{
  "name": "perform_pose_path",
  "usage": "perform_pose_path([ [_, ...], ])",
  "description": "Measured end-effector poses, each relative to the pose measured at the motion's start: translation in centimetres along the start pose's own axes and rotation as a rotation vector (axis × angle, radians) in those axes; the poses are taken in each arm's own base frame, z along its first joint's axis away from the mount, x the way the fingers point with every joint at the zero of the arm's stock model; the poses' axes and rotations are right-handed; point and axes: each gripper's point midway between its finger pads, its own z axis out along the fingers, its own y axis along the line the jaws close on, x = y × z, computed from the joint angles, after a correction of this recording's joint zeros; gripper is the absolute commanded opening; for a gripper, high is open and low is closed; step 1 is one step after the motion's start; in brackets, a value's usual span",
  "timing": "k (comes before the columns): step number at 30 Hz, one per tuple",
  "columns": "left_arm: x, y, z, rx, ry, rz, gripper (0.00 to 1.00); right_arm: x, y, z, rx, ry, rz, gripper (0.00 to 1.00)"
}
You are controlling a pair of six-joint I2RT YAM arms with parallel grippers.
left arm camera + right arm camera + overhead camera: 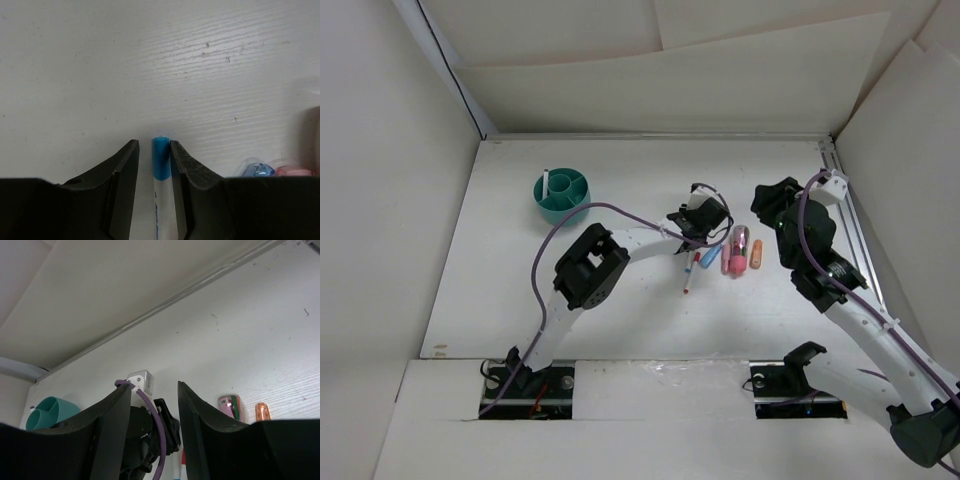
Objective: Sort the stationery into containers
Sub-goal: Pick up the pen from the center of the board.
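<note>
My left gripper (705,228) is down on the table over the pile of stationery. In the left wrist view its jaws (153,144) straddle a white pen with a blue cap (161,160). The right finger touches the pen, and a small gap shows on the left. A red-capped pen (688,275), a blue marker (710,255), pink markers (732,258) and an orange marker (757,255) lie beside it. The teal cup (561,195) stands at the far left with a white pen (548,180) in it. My right gripper (775,200) is open and empty above the table, right of the pile.
The right wrist view shows the left wrist (150,430) between its jaws (154,390), the teal cup (50,410), a magenta marker (230,405) and the orange marker (262,411). A metal rail (850,220) runs along the table's right edge. White walls enclose the table.
</note>
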Motion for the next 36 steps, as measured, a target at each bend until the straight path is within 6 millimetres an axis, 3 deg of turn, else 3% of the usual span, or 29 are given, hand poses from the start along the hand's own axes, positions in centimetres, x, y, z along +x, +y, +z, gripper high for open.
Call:
perform_pose_path([
  [5,0.0,0.0,0.3,-0.008,-0.003,0.006,0.26,0.0,0.1,0.0,-0.004,0.002,0.000,0.48],
  [14,-0.2,-0.3,0.5,-0.006,-0.008,0.006,0.00,0.1,0.2,0.0,-0.010,0.007,-0.001,0.48],
  [24,-0.7,1.2,0.0,-0.046,-0.024,0.002,0.00,0.1,0.2,0.0,-0.010,0.007,-0.001,0.48],
  [27,-3.1,2.7,-1.4,-0.051,-0.051,-0.035,0.00,0.1,0.2,0.0,-0.010,0.007,0.000,0.48],
  [30,-7.2,5.4,-3.7,-0.059,-0.118,-0.108,0.00,0.1,0.2,0.0,-0.011,0.007,0.000,0.48],
  [33,-12.1,9.5,-6.2,-0.071,-0.203,-0.214,0.00,0.2,0.3,0.0,-0.015,0.010,0.000,0.48],
  [36,-16.7,15.7,-8.2,-0.089,-0.291,-0.366,0.00,0.2,0.4,-0.1,-0.021,0.014,0.000,0.48],
])
